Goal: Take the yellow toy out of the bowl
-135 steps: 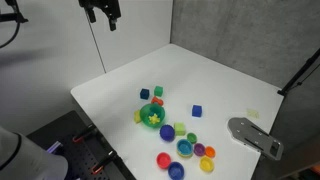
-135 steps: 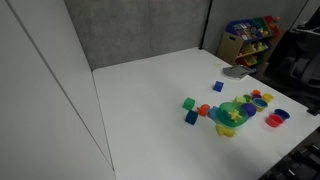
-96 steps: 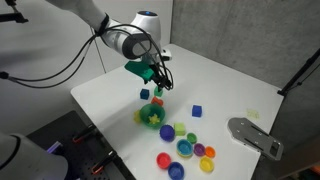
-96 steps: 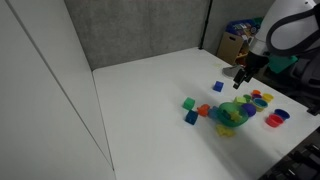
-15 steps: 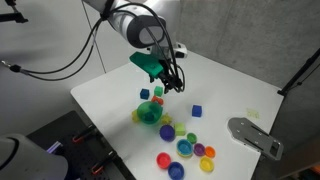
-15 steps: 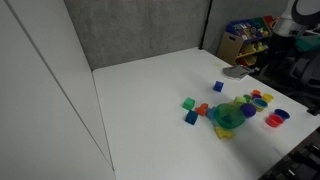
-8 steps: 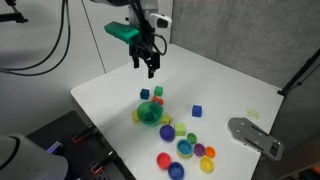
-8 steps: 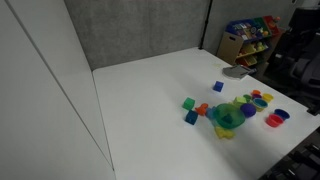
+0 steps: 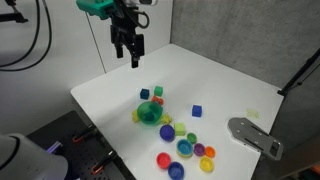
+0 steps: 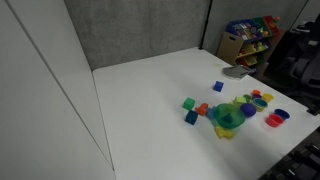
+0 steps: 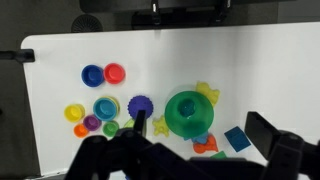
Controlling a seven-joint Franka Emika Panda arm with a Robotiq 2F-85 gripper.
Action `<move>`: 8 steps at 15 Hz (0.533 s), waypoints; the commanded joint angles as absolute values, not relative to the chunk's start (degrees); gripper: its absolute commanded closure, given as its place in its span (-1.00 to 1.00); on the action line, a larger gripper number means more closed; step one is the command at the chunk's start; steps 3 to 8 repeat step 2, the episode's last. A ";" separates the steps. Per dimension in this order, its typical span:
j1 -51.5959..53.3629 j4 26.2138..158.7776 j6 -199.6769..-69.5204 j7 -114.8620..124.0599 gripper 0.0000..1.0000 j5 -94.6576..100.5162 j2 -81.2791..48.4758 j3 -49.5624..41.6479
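The black two-finger gripper (image 9: 132, 60) hangs high over the white table (image 9: 225, 80), in the upper left of an exterior view. Its fingers are spread wide with nothing between them. The small round green plastic bowl (image 9: 148, 112) sits well below it, toward the lower right of that frame, so the two are well apart.

The wrist view looks straight down. There the bowl lies just right of centre, and its smooth, glossy hollow shows a teal-blue piece inside, so it isn't empty. The small bright yellow star-shaped plastic toy (image 11: 160, 126) lies flat on the table at the bowl's lower-left rim, touching it or just beside it. It sits between the bowl and a purple bumpy plastic ball (image 11: 140, 105), well left of the middle of the gripper's spread, a little toward the bottom of the frame. Being star-shaped, it has no clear long axis.

A second, lobed yellow plastic piece (image 11: 207, 92) rests against the bowl's upper-right rim. Which of the two is the task's toy I judge by shape, not with certainty.

All the pieces look like hard, smooth moulded plastic, light and apt to slide on the slick table. With the toy outside the bowl, the task looks done, and no further reach seems needed.
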State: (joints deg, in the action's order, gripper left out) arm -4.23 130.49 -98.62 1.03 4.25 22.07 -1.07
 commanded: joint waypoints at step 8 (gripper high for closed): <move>-3.70 130.59 -98.22 1.16 -1.00 4.39 22.89 -1.49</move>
